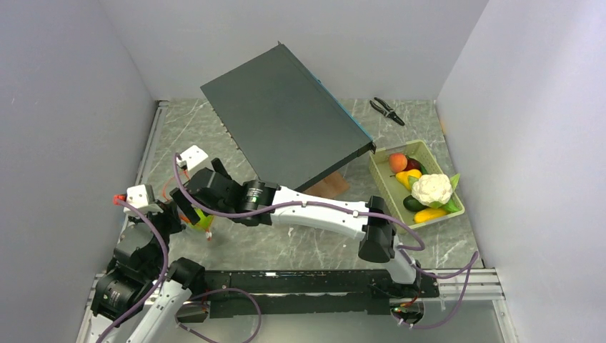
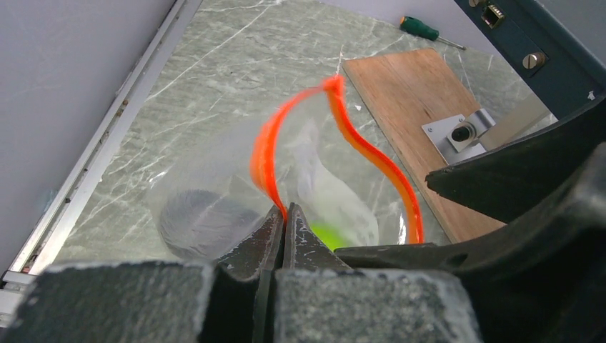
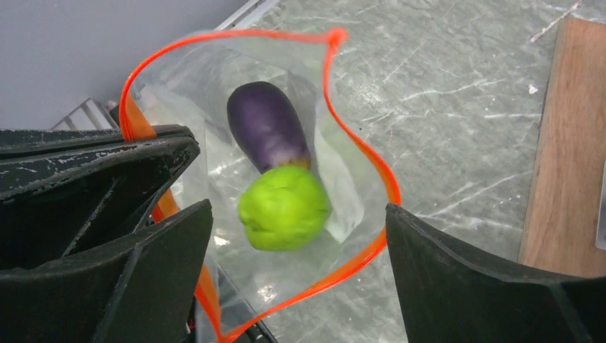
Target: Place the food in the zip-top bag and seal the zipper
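Observation:
The clear zip-top bag stands open at the table's left, also in the top view. My left gripper is shut on its orange-red zipper, pinching one side of the mouth. My right gripper is open, directly above the open mouth. The green lime is blurred between my right fingers, at the mouth, free of them. The purple eggplant lies inside the bag. The cauliflower, orange and yellow pieces lie in the pale green tray.
A dark flat panel leans tilted over a wooden board just right of the bag. Pliers lie at the back right; a green-handled screwdriver lies behind the board. Grey walls close in on both sides.

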Robot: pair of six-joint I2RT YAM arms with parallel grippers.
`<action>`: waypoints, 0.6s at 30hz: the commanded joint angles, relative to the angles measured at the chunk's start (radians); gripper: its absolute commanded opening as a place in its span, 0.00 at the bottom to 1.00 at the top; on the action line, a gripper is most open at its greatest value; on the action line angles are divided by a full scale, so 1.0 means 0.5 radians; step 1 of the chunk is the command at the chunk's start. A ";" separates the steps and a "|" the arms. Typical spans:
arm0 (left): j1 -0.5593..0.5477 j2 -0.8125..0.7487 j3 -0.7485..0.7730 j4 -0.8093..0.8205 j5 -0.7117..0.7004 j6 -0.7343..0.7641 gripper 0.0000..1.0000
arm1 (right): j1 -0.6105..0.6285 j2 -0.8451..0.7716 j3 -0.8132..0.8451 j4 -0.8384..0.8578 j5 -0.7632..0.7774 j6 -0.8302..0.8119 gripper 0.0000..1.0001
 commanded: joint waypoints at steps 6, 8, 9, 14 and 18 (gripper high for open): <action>-0.005 -0.006 0.006 0.050 -0.039 -0.022 0.00 | -0.001 -0.167 -0.006 -0.010 -0.006 -0.011 0.94; -0.004 -0.007 0.005 0.049 -0.040 -0.025 0.00 | -0.001 -0.238 -0.047 -0.024 0.036 -0.013 0.94; -0.005 -0.009 0.004 0.053 -0.037 -0.021 0.00 | -0.001 -0.305 -0.079 -0.027 0.063 -0.016 0.94; -0.005 0.006 0.001 0.061 -0.017 -0.010 0.00 | -0.004 -0.626 -0.305 -0.026 0.232 -0.037 0.94; -0.002 0.024 0.004 0.058 -0.016 -0.014 0.00 | -0.004 -0.933 -0.512 0.006 0.390 -0.066 0.94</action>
